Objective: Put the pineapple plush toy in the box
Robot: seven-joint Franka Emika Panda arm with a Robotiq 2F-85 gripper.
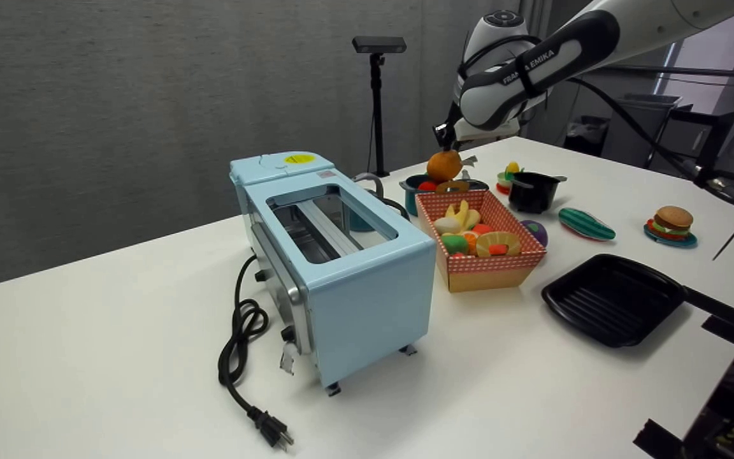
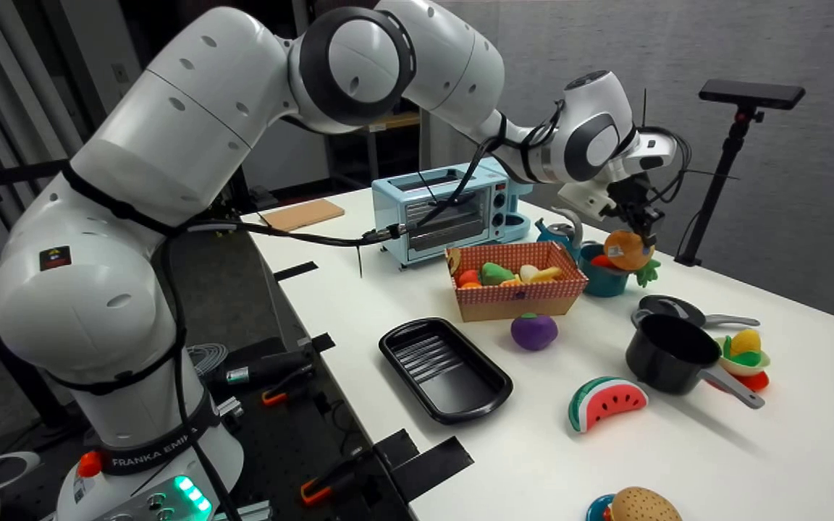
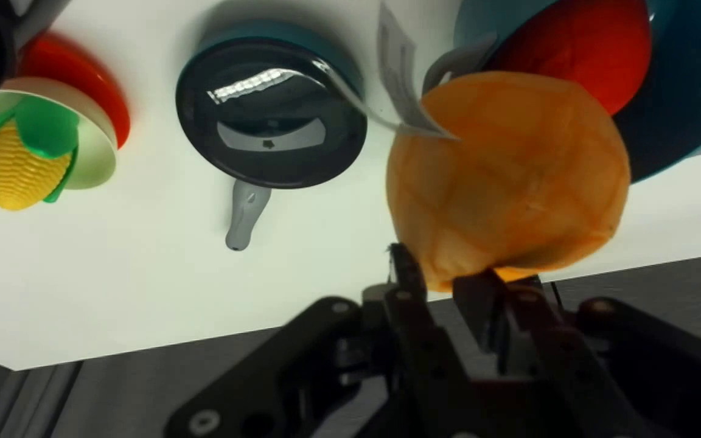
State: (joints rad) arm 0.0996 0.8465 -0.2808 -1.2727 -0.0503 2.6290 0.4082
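Red-checked box (image 2: pixel 511 311): I should centre over it, release low so the play-food pile (image 2: pixel 496 275) doesn't shed anything. Clear the teal pot (image 2: pixel 605 286) first. Pineapple plush (image 3: pixel 509 176) hangs over that pot's edge, pinched in my pincer (image 3: pixel 442 283). Box out of wrist view, plush-to-pot gap unreadable, pincer contact blurred.

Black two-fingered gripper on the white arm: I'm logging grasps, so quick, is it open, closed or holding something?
Black two-fingered gripper: closed, holding the rounded orange-yellow pineapple plush toy.

The pineapple plush toy (image 3: pixel 509 176) looks matt, clothlike; the toaster (image 1: pixel 354 284) — smooth, glossy; the frying pan (image 3: pixel 268 109), glossy.
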